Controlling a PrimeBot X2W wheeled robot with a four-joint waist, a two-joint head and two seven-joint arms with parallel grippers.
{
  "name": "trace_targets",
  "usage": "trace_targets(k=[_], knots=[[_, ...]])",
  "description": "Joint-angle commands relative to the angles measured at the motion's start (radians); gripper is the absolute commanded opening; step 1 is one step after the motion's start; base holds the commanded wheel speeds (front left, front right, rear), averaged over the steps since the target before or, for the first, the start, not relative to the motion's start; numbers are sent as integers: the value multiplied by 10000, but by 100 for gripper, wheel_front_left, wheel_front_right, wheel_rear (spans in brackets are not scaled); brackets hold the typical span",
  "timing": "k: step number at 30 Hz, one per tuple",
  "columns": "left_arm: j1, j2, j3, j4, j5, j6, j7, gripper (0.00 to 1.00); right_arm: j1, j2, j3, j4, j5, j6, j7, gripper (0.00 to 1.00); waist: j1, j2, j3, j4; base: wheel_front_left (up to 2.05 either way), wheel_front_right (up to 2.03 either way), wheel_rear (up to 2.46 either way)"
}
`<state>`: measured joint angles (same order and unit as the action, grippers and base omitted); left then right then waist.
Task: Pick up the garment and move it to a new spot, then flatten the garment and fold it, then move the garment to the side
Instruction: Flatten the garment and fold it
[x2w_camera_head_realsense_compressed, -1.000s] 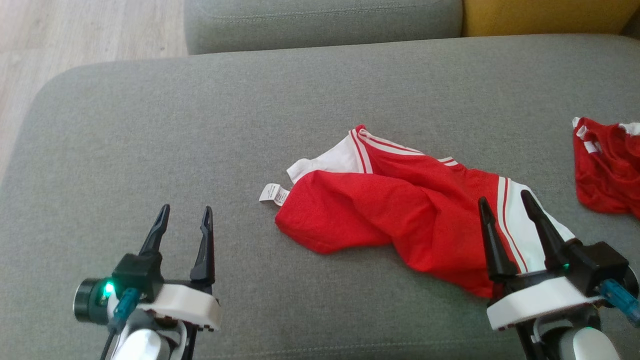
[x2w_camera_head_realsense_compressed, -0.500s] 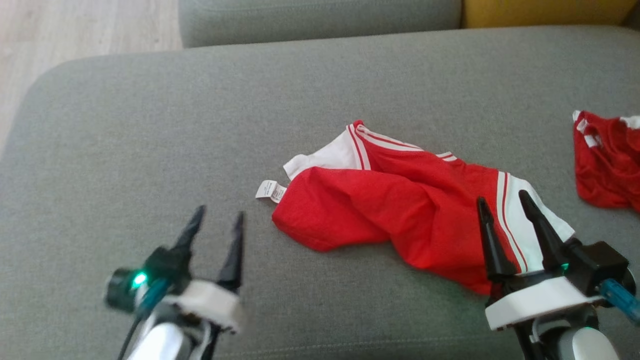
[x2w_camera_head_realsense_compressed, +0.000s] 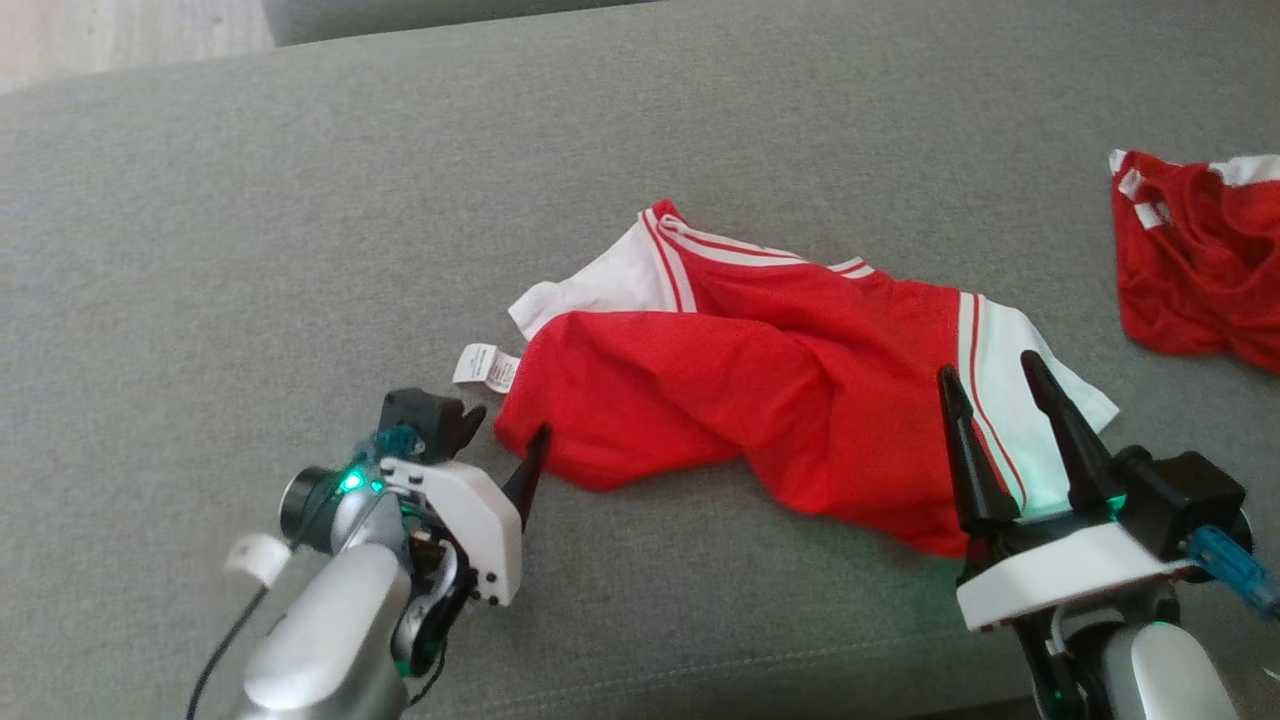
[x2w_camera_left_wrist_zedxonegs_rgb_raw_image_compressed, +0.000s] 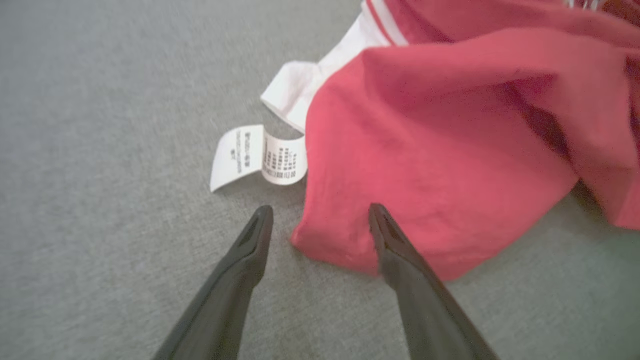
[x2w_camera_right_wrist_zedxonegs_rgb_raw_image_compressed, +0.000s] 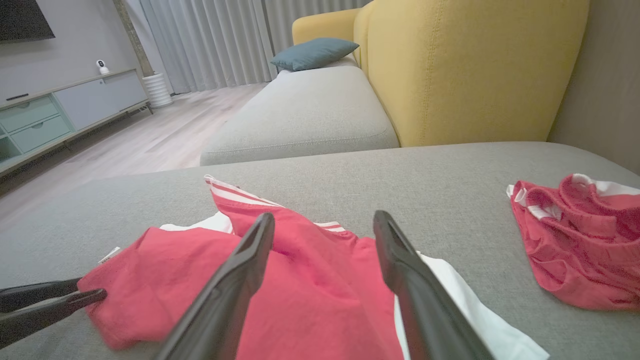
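Two grippers were over the grey sofa cushion (x2w_camera_head_realsense_compressed: 250, 250), both with jaws spread wide and nothing gripped.

Garment (x2w_camera_head_realsense_compressed: 760, 400): red with white side panels and red stripes. It lay crumpled near the middle of the cushion, long axis running left to right. A white care label (x2w_camera_head_realsense_compressed: 487, 367) stuck out flat at its left end.

Left gripper (x2w_camera_head_realsense_compressed: 510, 422): released, low at the garment's near-left corner. In the left wrist view one finger lay over bare cushion just beside the hem and the other over the red fabric, so the corner sat between them. Whether either fingertip touched the cloth I could not tell.

Right gripper (x2w_camera_head_realsense_compressed: 985, 363): released, fingers pointing away from the robot above the garment's right end, by the white striped panel – no fabric pinched.

A second red garment (x2w_camera_head_realsense_compressed: 1190, 260) lay bunched at the cushion's far right, well apart from the first. The right wrist view took in a yellow sofa back (x2w_camera_right_wrist_zedxonegs_rgb_raw_image_compressed: 475, 65) and a blue pillow (x2w_camera_right_wrist_zedxonegs_rgb_raw_image_compressed: 312, 52) behind.
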<state>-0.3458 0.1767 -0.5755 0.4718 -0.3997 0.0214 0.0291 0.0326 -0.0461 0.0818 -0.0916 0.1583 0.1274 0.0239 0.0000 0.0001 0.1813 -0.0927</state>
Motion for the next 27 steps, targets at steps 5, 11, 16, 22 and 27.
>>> trace_targets(k=[5, 11, 16, 22, 27], knots=[[-846, -21, 315, 713, -508, -361, 753, 0, -391, -116, 212, -137, 124, 33, -192, 100, 0, -1, 73, -187, 0, 0, 0], [-1020, 103, 411, 668, -503, -284, 562, 0, -409, -97, 138, -88, 169, 33, -249, 100, 0, -1, 60, -166, 0, 0, 0], [-1441, 466, 645, -12, 15, 277, -407, 0, -394, -80, 84, -42, 228, 33, -249, 100, 0, -1, -17, -83, 0, 0, 0], [-2059, 1185, 840, -1381, 1019, 1052, -1470, 0, -365, -65, 39, 33, 292, 33, -227, 100, 0, -1, -165, 5, 0, 0, 0], [-1636, 1811, 1048, -2782, 1543, 1729, -1883, 0, -266, -55, -43, 43, 363, 33, -203, 100, 0, -1, -181, 71, 0, 0, 0]])
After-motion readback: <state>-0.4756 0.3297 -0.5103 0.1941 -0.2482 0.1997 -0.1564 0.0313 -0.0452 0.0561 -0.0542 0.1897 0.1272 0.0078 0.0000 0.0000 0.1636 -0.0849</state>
